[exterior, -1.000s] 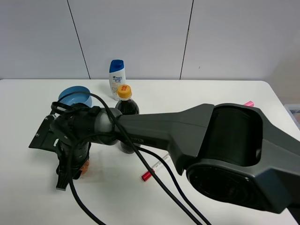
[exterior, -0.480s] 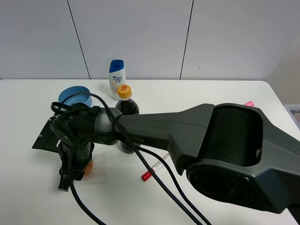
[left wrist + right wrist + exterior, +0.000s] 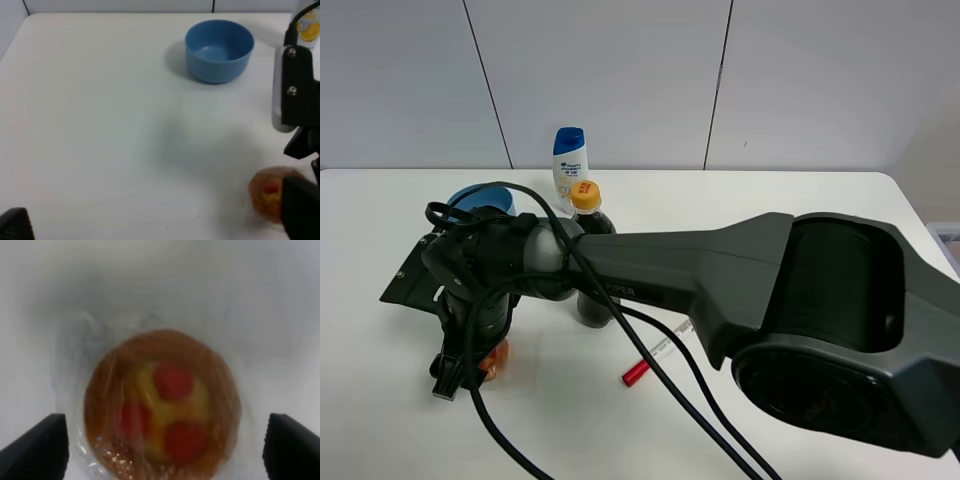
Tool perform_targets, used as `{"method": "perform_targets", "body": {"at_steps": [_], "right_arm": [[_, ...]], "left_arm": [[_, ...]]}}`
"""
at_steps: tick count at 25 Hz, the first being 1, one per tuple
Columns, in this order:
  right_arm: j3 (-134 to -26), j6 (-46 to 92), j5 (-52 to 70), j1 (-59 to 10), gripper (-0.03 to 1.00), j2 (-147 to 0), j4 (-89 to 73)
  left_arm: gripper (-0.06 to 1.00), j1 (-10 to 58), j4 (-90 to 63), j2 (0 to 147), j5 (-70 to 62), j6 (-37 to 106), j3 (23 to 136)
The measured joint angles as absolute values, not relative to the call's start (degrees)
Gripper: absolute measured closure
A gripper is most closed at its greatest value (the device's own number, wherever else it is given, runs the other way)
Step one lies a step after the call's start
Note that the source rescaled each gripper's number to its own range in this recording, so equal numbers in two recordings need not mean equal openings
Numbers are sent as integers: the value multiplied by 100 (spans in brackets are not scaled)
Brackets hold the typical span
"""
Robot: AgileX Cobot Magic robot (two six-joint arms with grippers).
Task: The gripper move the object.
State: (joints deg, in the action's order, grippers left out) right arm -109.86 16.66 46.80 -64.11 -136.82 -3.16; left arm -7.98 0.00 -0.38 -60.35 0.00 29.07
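two fingers (image 3: 37, 447) of the right gripper (image 3: 163, 447) stand released, one each side of the round wrapped pastry (image 3: 161, 402) without touching; it lies on the counter (image 3: 100, 125) directly below them, near the blue bowl (image 3: 219, 50).

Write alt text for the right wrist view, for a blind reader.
A round golden-orange pastry with three red spots, sealed in clear crinkly wrap, lies on a white table. The open claw has two black fingertips that flank it without touching.
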Motion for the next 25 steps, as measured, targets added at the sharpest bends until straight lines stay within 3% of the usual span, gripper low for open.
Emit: {"method": "perform_targets", "body": {"at_steps": [9,25], "right_arm": [[-10986,1582,4982,-6411,36,-13586,-72],[-11050,987,4863,-6411,36,-11941,46]], "left_arm": [[-6,-798,0,-38,-6035,0,2907],[-6,-798,0,-38,-6035,0,2907]]}}
